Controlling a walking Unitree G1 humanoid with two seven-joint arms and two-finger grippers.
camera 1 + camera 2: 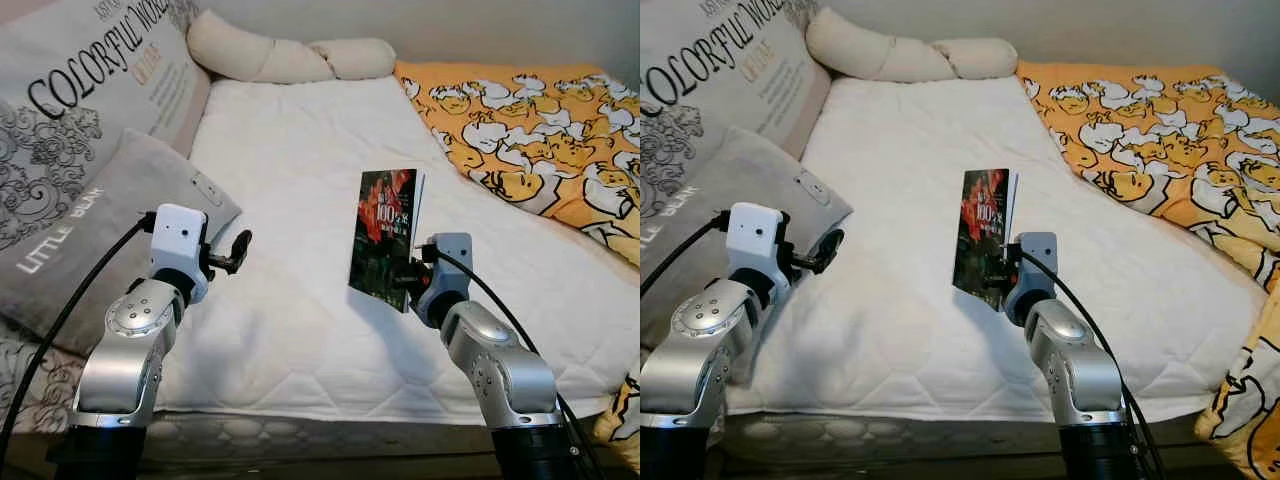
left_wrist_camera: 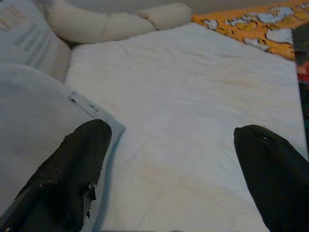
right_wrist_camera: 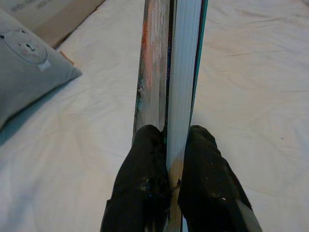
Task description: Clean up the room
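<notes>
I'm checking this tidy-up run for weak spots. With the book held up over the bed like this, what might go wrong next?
1. The right end effector pinches only the lower edge of the dark-covered paperback book, held upright above the white quilted mattress; it may pivot or slip out.
2. Its pages look slightly parted in the right wrist view, so it could fan open.
3. The open left end effector hovers beside the grey pillow and might snag it.
</notes>
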